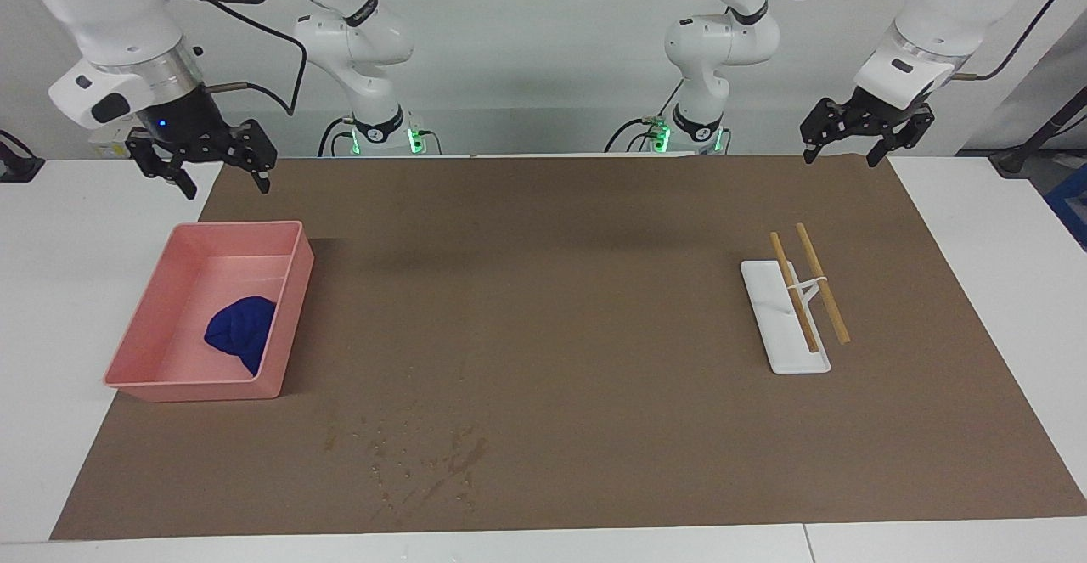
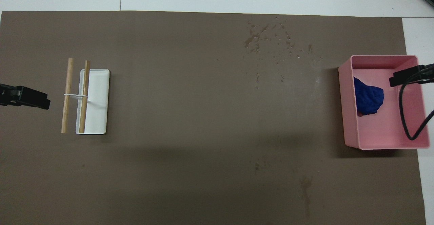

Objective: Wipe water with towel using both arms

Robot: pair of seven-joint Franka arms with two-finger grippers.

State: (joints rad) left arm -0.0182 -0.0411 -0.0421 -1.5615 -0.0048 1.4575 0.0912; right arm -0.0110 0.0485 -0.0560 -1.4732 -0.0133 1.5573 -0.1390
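Observation:
The water (image 1: 416, 453) is a patch of small glossy droplets and streaks on the brown mat, farther from the robots than the pink tray; it also shows in the overhead view (image 2: 268, 41). The blue towel (image 1: 242, 329) lies bundled in the pink tray (image 1: 195, 389), against the wall facing the mat's middle, and is seen from above too (image 2: 368, 97). My right gripper (image 1: 222, 185) is open and empty, raised over the tray (image 2: 346, 109), and its tip shows from above (image 2: 403, 77). My left gripper (image 1: 842, 155) is open and empty, raised over the mat at the left arm's end (image 2: 34, 99).
A white tray (image 1: 785, 359) with two wooden sticks (image 1: 822, 283) joined by a white band lies toward the left arm's end, also seen from above (image 2: 98, 99). A black cable (image 2: 405, 116) hangs over the pink tray. Faint stains (image 2: 305, 184) mark the mat nearer to the robots.

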